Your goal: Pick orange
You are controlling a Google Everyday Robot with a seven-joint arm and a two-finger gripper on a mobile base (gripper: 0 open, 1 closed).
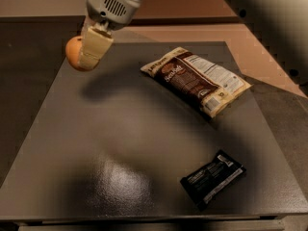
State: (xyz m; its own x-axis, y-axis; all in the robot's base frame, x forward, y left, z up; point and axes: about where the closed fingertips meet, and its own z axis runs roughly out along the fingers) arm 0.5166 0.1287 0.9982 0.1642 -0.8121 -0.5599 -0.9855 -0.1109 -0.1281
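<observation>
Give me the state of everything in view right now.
gripper: shut on the orange, above the table's far-left corner.
orange: held off the surface.
snack bag: lying flat, far right.
black wrapped bar: lying flat, near right.
</observation>
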